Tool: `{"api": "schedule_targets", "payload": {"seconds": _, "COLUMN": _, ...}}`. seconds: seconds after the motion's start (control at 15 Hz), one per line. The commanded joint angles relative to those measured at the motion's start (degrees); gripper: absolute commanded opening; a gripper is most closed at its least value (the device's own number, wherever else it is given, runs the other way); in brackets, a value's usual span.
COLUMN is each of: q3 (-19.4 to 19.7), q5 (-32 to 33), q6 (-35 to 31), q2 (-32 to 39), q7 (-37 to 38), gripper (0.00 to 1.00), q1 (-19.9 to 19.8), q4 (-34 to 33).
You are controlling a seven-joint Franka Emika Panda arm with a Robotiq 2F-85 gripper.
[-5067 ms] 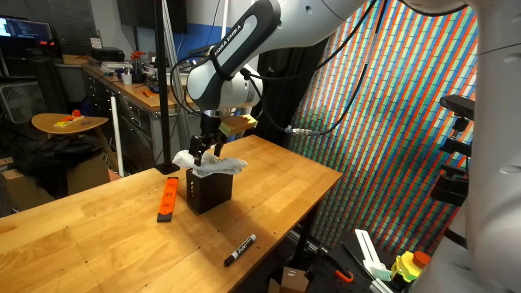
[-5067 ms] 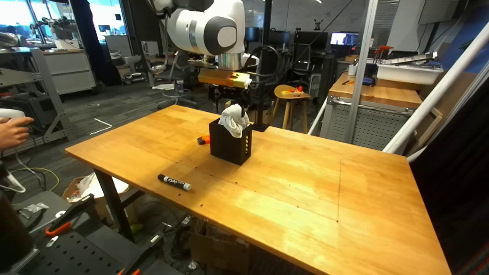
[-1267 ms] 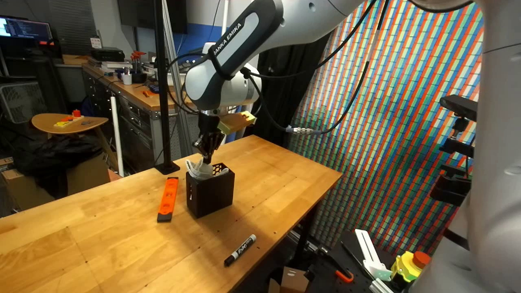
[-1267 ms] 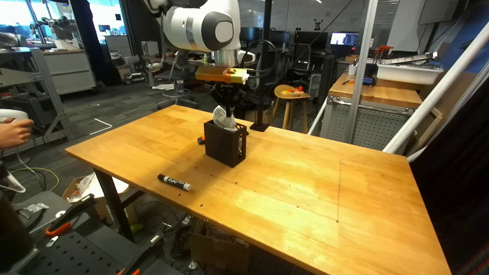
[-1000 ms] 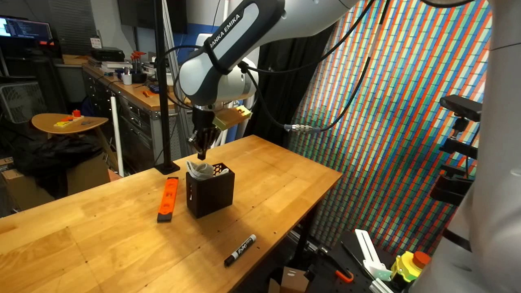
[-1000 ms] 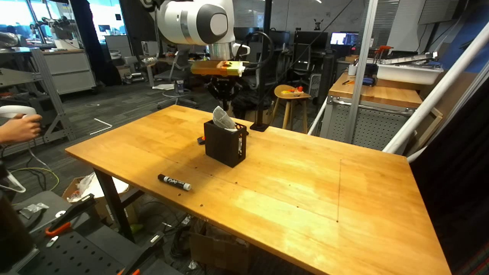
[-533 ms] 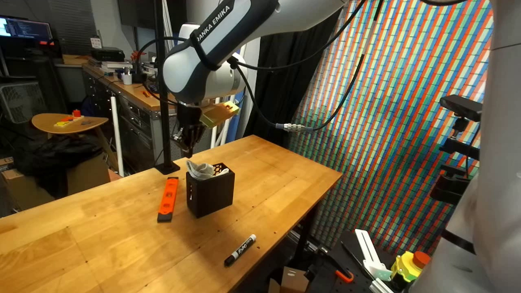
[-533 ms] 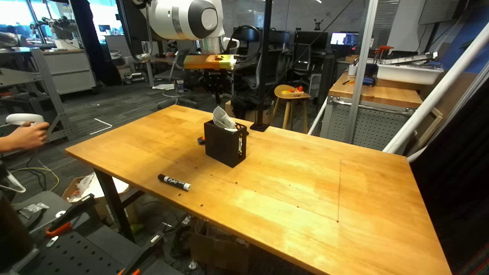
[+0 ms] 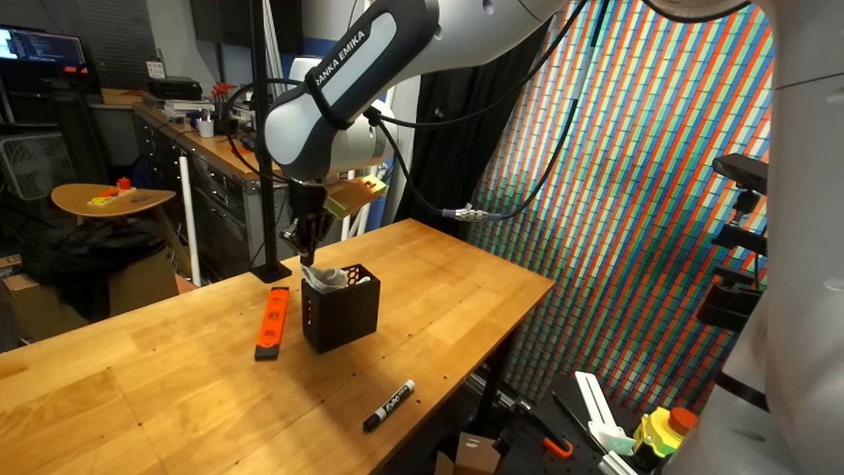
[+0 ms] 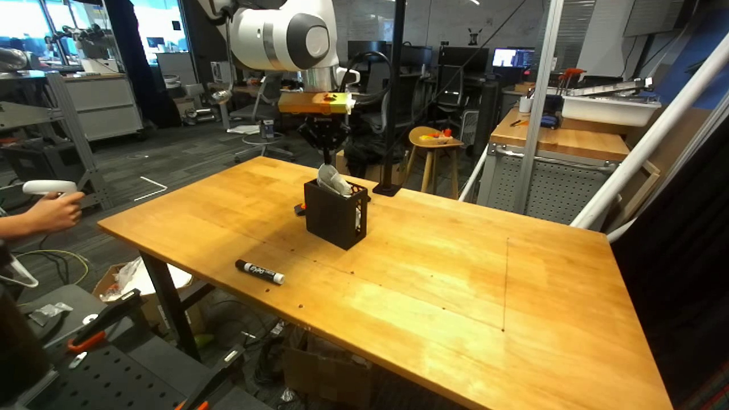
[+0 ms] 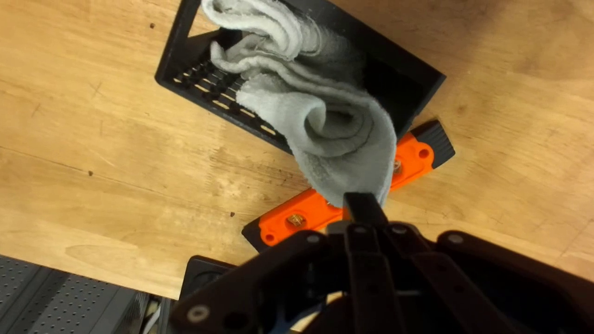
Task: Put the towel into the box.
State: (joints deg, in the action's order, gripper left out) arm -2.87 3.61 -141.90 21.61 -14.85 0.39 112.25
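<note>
The black box (image 9: 343, 316) stands upright on the table, its open top up, also as the dark box (image 10: 330, 216) in an exterior view. Folds of the white towel (image 11: 338, 134) fill much of its opening. One end of the towel (image 10: 330, 176) rises above the rim and leans outward over the side near the level. My gripper (image 9: 307, 260) hangs over that side, fingers together. In the wrist view my gripper (image 11: 363, 202) is shut, its tips overlapping the raised towel end and seemingly touching it. I see no cloth between the fingers.
An orange level (image 9: 272, 323) lies on the table beside the box. A black marker (image 10: 259, 272) lies near the table edge. A black post (image 9: 264, 165) rises from the table behind the gripper. A person's hand (image 10: 57, 213) holds a white controller off the table.
Earlier, the towel lay draped over the rim below spread jaws; now it sits lower and the jaws are shut. Within the last half second my gripper has lowered onto the raised end, bending it down.
</note>
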Motion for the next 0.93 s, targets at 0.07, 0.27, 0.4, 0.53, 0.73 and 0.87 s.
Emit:
{"api": "schedule_targets", "payload": {"seconds": 0.07, "q3": -0.7, "q5": -0.5, "q6": 0.7, "q2": 2.5, "q7": -1.0, "gripper": 0.01, "q1": -0.6, "q4": -3.4}}
{"api": "schedule_targets", "payload": {"seconds": 0.27, "q3": -0.5, "q5": -0.6, "q6": 0.7, "q2": 3.2, "q7": -1.1, "gripper": 0.01, "q1": -1.1, "q4": -3.2}}
{"api": "schedule_targets", "payload": {"seconds": 0.4, "q3": -0.4, "q5": -0.9, "q6": 0.7, "q2": 3.4, "q7": -1.2, "gripper": 0.01, "q1": -1.8, "q4": -2.8}}
{"api": "schedule_targets", "payload": {"seconds": 0.53, "q3": -0.2, "q5": -1.3, "q6": 0.6, "q2": 3.4, "q7": -1.1, "gripper": 0.01, "q1": -2.6, "q4": -2.4}}
{"api": "schedule_targets", "payload": {"seconds": 0.73, "q3": 0.0, "q5": -1.9, "q6": 0.4, "q2": 3.3, "q7": -0.7, "gripper": 0.01, "q1": -3.8, "q4": -1.8}}
{"api": "schedule_targets", "payload": {"seconds": 0.87, "q3": 0.1, "q5": -2.2, "q6": 0.5, "q2": 3.1, "q7": -0.5, "gripper": 0.01, "q1": -4.4, "q4": -1.5}}
